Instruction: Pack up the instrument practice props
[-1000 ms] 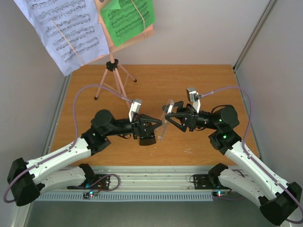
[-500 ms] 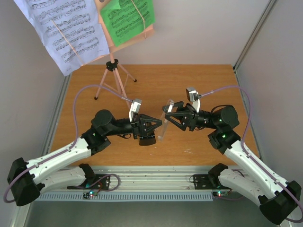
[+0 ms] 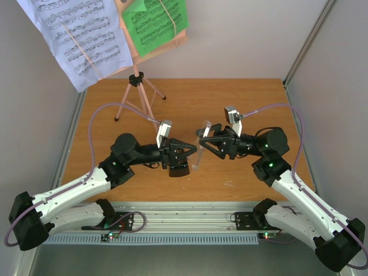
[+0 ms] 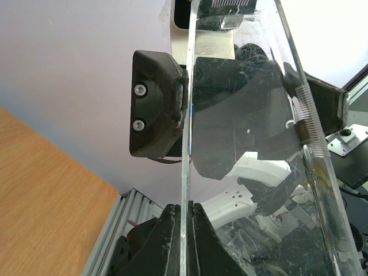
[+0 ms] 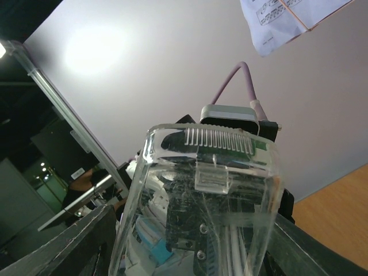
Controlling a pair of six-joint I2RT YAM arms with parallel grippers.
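Clear cover is held above mid-table, right between the two arms. Left fingers are pinched tight on its thin wall, and right fingers are part open around its two sides.

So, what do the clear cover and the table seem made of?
The clear cover: probably hard plastic, glossy, see-through, finely scratched, with moulded ribs. The table: wood or wood-look laminate, matt, brown grain showing.

The left fingers and right fingers meet at what seems a clear cover.
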